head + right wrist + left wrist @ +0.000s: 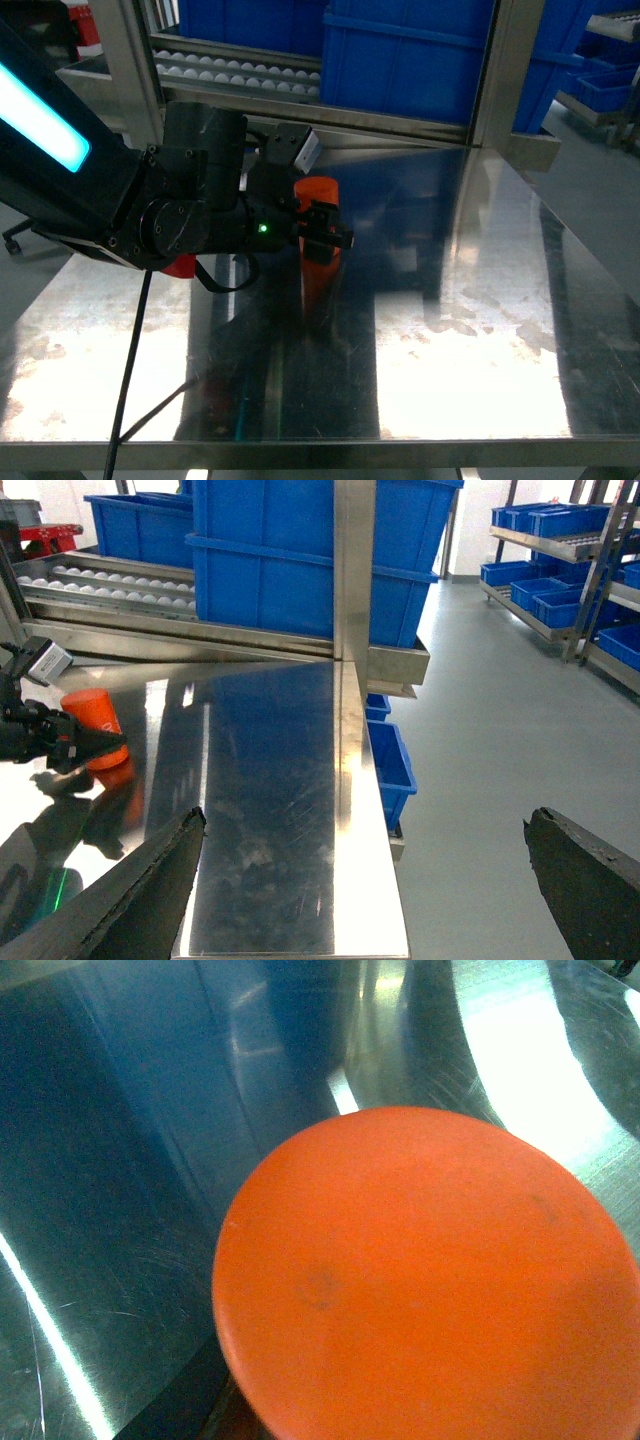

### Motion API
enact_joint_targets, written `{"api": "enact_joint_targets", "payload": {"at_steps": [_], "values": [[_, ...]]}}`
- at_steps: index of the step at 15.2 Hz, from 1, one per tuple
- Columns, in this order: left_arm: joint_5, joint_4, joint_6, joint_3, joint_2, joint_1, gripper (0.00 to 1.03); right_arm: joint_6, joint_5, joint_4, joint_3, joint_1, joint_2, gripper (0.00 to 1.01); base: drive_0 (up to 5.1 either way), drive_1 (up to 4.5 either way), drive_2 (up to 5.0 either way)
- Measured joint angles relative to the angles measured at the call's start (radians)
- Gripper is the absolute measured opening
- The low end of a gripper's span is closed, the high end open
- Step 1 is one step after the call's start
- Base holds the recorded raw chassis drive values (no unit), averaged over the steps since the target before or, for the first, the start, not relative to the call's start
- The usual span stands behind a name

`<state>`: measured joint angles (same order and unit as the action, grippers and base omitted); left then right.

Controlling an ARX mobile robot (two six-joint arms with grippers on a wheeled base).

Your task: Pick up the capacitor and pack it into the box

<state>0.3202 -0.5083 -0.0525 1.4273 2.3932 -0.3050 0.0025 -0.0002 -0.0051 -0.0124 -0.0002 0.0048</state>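
Orange capacitor (430, 1280) fills L wrist cam | L gripper (325, 235) clamped on it | R gripper (365, 880) fingers spread wide

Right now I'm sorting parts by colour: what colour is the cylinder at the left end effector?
Orange cylinder, plain, no pattern; best seen in the left wrist view.

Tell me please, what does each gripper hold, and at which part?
The left gripper grips the orange capacitor by its side, still standing on the table. The right gripper is open and holds nothing.
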Motion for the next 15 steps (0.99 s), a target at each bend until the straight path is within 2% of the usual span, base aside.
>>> {"api": "enact_joint_targets", "payload": {"at_steps": [2,4,5,6,7,9,11,12,14,15], "values": [[-0.030,-0.058,-0.001,-0.031,-0.012,0.004,0.46,0.000,0.000,0.000,0.000,0.000,0.000,0.98,0.0,0.00,0.0],[-0.087,-0.149,0.028,-0.148,-0.111,0.025,0.46,0.000,0.000,0.000,0.000,0.000,0.000,0.98,0.0,0.00,0.0],[-0.108,-0.198,0.053,-0.220,-0.200,0.047,0.46,0.000,0.000,0.000,0.000,0.000,0.000,0.98,0.0,0.00,0.0],[-0.149,-0.281,0.056,-0.299,-0.303,0.076,0.46,0.000,0.000,0.000,0.000,0.000,0.000,0.98,0.0,0.00,0.0],[-0.218,-0.390,0.047,-0.399,-0.434,0.108,0.46,0.000,0.000,0.000,0.000,0.000,0.000,0.98,0.0,0.00,0.0],[-0.286,-0.507,0.066,-0.604,-0.642,0.179,0.45,0.000,0.000,0.000,0.000,0.000,0.000,0.98,0.0,0.00,0.0],[-0.315,-0.514,0.106,-0.834,-0.811,0.232,0.45,0.000,0.000,0.000,0.000,0.000,0.000,0.98,0.0,0.00,0.0],[-0.357,-0.589,0.095,-0.940,-0.885,0.259,0.45,0.000,0.000,0.000,0.000,0.000,0.000,0.98,0.0,0.00,0.0],[-0.386,-0.568,0.106,-1.108,-1.036,0.338,0.45,0.000,0.000,0.000,0.000,0.000,0.000,0.98,0.0,0.00,0.0],[-0.391,-0.555,0.109,-1.140,-1.040,0.341,0.45,0.000,0.000,0.000,0.000,0.000,0.000,0.98,0.0,0.00,0.0]]}}
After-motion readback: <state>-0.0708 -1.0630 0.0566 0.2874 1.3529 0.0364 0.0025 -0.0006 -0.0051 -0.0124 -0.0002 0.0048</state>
